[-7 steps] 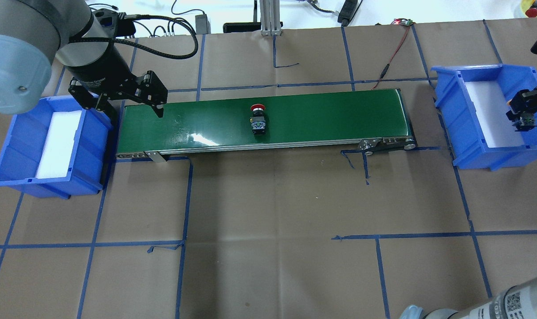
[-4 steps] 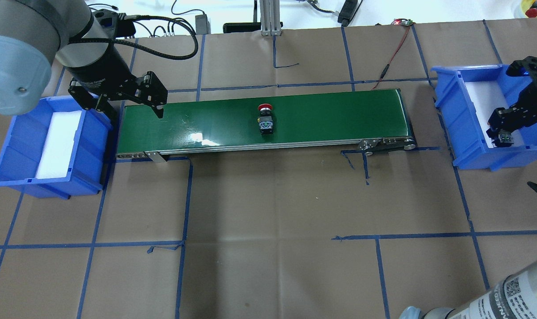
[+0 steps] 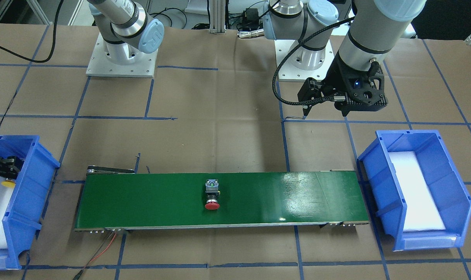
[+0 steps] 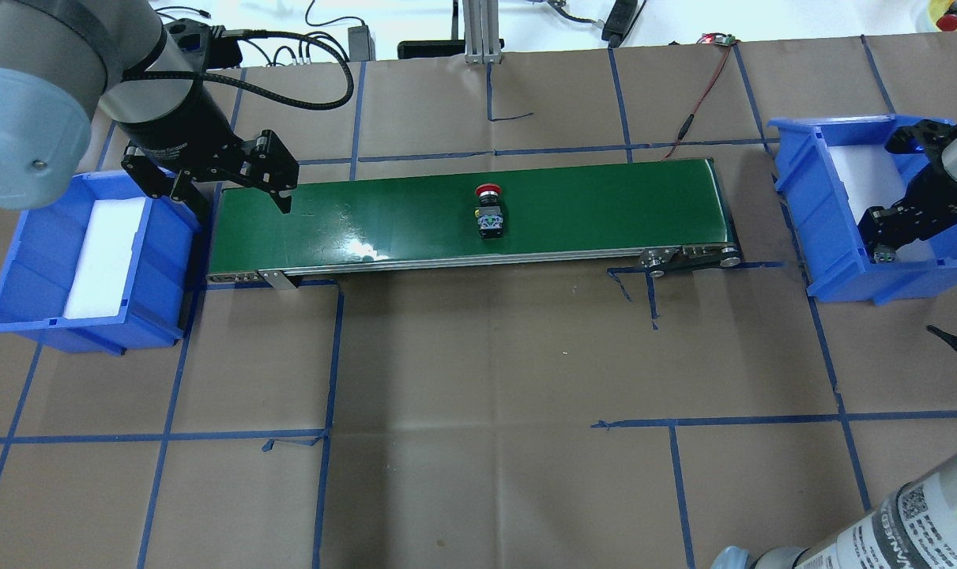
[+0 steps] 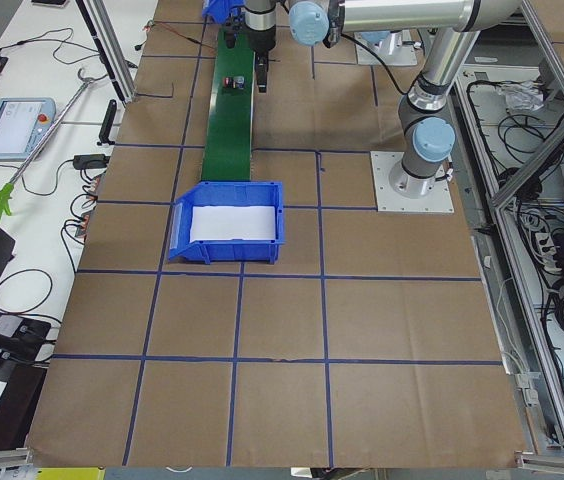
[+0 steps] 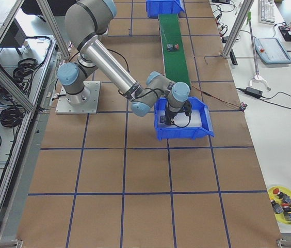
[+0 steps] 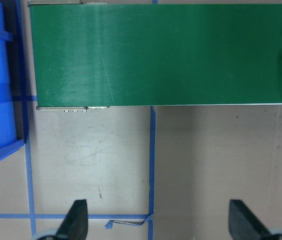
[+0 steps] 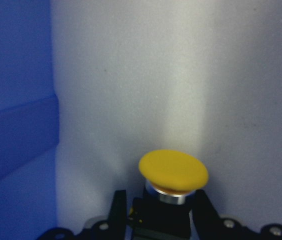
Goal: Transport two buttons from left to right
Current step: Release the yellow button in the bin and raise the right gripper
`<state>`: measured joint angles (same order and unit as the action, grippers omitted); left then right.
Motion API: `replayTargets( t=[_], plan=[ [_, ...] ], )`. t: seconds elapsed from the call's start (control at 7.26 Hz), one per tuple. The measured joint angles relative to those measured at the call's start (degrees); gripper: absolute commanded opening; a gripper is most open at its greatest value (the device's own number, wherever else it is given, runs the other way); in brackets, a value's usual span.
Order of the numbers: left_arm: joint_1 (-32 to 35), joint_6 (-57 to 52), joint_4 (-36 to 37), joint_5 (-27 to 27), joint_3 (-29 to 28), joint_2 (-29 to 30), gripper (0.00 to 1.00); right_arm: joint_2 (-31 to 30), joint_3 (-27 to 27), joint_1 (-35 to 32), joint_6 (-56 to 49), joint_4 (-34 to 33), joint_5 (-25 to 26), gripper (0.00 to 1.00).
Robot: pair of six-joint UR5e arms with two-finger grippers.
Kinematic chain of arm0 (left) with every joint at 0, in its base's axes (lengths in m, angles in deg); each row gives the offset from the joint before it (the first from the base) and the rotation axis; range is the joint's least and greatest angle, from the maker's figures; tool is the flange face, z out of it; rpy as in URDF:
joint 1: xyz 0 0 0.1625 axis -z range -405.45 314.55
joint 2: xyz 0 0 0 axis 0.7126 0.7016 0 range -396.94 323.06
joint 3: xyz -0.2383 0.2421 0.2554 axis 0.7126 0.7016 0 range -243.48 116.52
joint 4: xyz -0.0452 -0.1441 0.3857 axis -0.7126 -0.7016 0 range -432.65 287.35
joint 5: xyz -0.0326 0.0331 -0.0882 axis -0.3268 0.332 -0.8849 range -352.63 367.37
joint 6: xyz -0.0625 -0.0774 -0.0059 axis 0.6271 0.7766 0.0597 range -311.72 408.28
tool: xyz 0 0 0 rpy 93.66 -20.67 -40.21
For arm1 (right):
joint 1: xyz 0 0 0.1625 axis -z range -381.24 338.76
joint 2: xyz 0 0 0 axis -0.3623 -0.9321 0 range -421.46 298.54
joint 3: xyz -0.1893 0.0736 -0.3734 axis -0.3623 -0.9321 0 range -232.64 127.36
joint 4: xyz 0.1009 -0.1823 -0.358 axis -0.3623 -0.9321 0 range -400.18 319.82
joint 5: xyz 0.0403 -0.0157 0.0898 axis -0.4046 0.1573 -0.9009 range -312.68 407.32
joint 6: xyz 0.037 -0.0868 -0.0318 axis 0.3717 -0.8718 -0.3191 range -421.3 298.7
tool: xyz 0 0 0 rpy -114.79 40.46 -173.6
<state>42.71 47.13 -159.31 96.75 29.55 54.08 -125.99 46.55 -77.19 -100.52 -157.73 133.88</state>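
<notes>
Yellow button [image 8: 173, 172], clamped in the right pincer [image 8: 160, 205], had sunk into the bin [image 4: 881, 280], nearly delivered; red button [image 4: 490, 212] had ridden rightward on the belt [image 4: 604, 205]; left pincer [image 7: 159, 217] gaped wide.

1 red button [image 4: 490, 213] lies on the belt [image 4: 604, 205] (midway); right pincer [image 4: 883, 250], inside the right bin [image 4: 796, 201], clasps a 2nd button [image 4: 887, 255].

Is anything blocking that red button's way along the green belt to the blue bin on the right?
Nothing visible: the belt ahead of the red button is bare. The right pincer, holding the yellow button, sits in that bin.
</notes>
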Motion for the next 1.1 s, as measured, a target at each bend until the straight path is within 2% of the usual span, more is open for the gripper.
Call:
replayTargets(
  t=[0.55, 1.1],
  plan=[
    [0.0, 0.1, 0.0, 0.0, 0.0, 0.0, 1.00, -1.7, -5.0, -1.8, 0.1, 1.9, -0.3, 1.00],
    [0.0, 0.2, 0.0, 0.0, 0.0, 0.0, 1.00, -7.2, -8.2, -2.4, 3.1, 5.8, 0.1, 1.00]
  ],
)
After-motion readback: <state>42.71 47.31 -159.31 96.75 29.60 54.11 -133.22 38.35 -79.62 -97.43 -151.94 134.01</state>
